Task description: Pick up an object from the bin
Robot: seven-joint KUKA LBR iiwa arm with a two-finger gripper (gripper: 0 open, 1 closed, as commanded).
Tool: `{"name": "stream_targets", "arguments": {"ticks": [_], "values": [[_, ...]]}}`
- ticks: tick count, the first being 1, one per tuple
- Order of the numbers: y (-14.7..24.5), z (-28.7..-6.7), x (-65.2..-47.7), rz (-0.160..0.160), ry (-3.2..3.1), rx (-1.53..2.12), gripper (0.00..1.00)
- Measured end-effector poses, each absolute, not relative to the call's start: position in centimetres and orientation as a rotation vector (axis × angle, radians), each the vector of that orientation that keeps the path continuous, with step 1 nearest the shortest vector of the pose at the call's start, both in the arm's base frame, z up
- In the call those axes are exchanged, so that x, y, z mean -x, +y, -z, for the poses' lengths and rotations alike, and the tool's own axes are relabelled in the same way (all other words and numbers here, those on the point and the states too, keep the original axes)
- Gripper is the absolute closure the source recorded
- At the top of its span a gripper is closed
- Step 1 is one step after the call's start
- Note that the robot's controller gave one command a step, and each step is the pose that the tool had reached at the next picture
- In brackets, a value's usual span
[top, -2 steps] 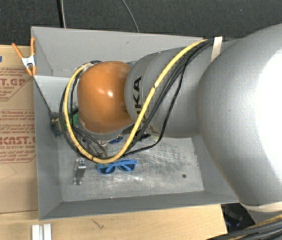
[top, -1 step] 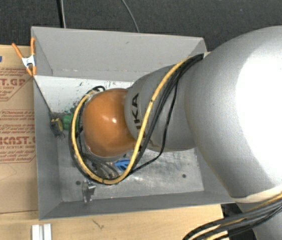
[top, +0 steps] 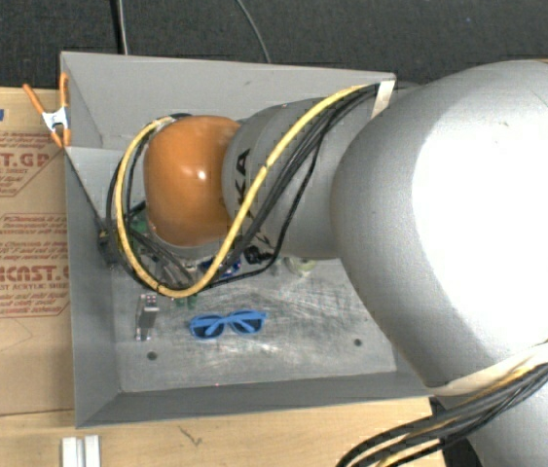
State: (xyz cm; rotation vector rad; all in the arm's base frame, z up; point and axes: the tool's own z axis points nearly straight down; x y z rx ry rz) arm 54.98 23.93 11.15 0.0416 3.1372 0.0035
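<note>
Down at the left of the bin [top: 87, 300], the gripper [top: 145, 319] hung under the orange cover [top: 188, 178]; whether it was spread or closed, I could not tell. Blue glasses [top: 227, 324] lay just right of it, apart. A good grasp probably meant shifting right, centring over the bridge, then descending.

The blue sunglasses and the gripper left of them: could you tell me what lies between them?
Camera view: only bare bin floor lies between the gripper and the blue sunglasses.
</note>
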Motion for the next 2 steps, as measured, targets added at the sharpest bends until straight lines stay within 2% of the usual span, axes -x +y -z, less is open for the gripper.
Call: {"name": "stream_targets", "arguments": {"ticks": [1, 2], "values": [[23.3, -7.2, -49.2, -0.005, 3.122, 0.261, 0.0], [17.6, -8.2, -55.6, 0.001, 3.137, -0.038, 0.0]]}}
